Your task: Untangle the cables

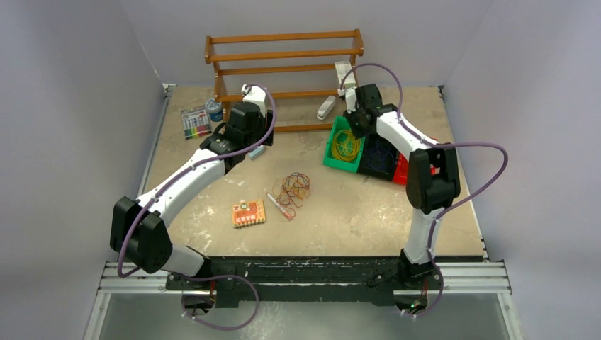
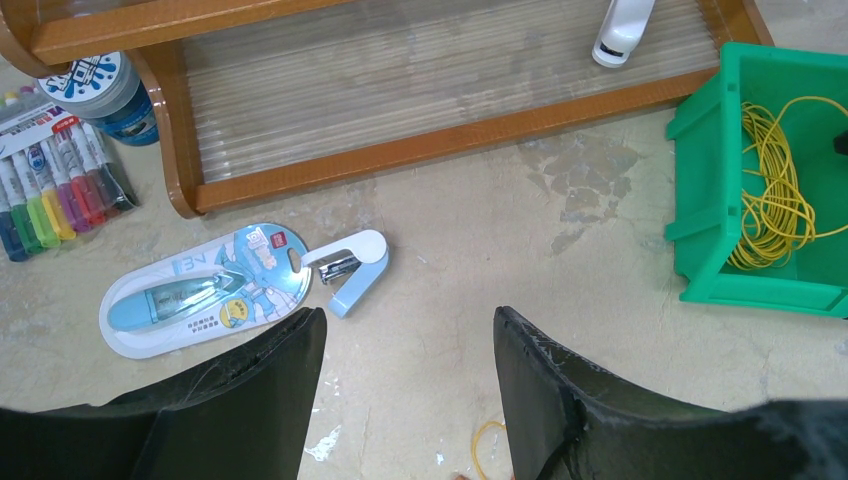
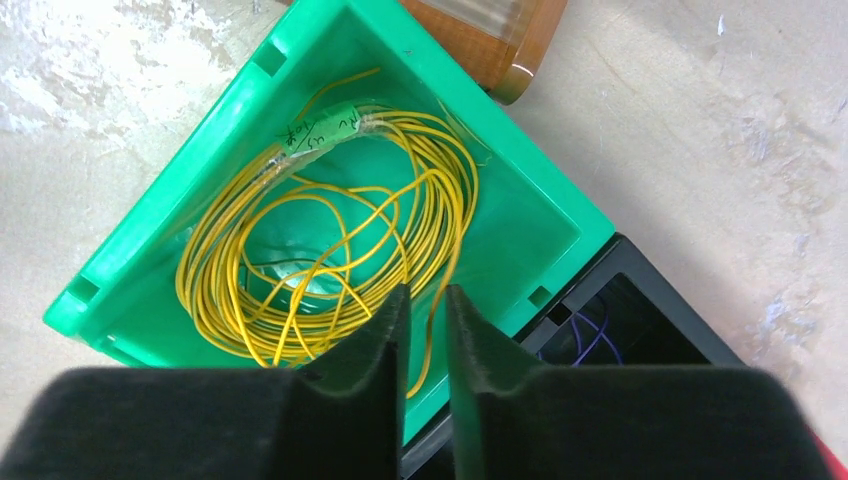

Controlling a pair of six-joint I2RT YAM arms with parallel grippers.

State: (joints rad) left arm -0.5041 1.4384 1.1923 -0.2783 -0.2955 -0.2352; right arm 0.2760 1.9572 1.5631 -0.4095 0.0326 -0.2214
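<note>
A loose tangle of orange-red and yellow cables [image 1: 294, 188] lies mid-table, and one yellow loop of it [image 2: 485, 445] shows under my left gripper. A coiled yellow cable [image 3: 330, 240] lies in the green bin [image 3: 190, 175] at the right. Dark blue cable [image 3: 590, 335] sits in the black bin [image 3: 650, 330] beside it. My right gripper [image 3: 427, 292] hangs over the green bin, its jaws a narrow gap apart, with one yellow strand running through the gap untouched. My left gripper [image 2: 405, 318] stands open over bare table, left of the bins.
A wooden rack [image 1: 283, 64] spans the back, with a white stapler [image 2: 622, 30] on its low shelf. A marker pack [image 2: 55, 190], a paint pot [image 2: 100, 85], a packaged item [image 2: 200, 290] and a blue stapler [image 2: 352, 265] lie at left. An orange card [image 1: 249, 212] and a pen [image 1: 280, 205] lie nearer.
</note>
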